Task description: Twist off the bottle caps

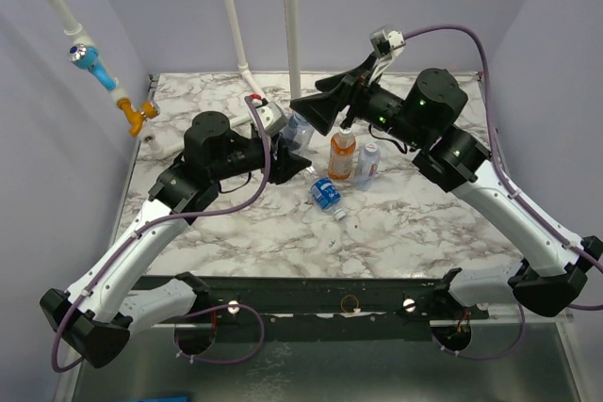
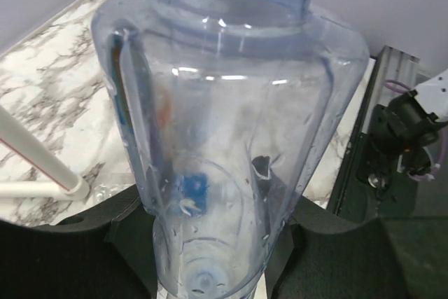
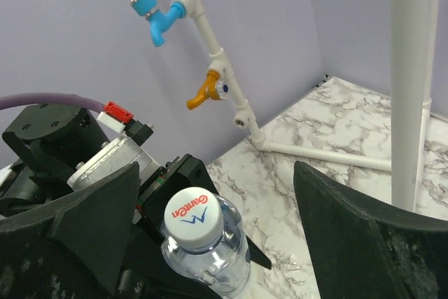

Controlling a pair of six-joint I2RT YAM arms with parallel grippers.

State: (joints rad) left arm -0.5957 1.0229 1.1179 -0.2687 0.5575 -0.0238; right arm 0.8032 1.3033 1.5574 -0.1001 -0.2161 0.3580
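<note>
My left gripper [image 2: 210, 243] is shut on a clear blue-tinted bottle [image 2: 224, 124], holding its body tilted above the table. That bottle's white cap [image 3: 194, 218], printed with red and blue, is on its neck. The cap sits between the wide-apart fingers of my right gripper [image 3: 224, 222], nearer the left finger and untouched. From above, the right gripper [image 1: 325, 112] hangs open over the held bottle [image 1: 300, 129]. An orange bottle [image 1: 342, 157] and a clear bottle [image 1: 369, 162] stand mid-table. A blue-labelled bottle [image 1: 325, 193] lies in front of them, with a small loose white cap [image 1: 340, 215] beside it.
White pipes rise at the left side and back of the marble table [image 1: 424, 223]: a slanted one with a blue tap [image 1: 89, 56] and an orange tap [image 1: 139, 118], and a vertical pipe [image 3: 409, 82]. Purple walls close in on three sides.
</note>
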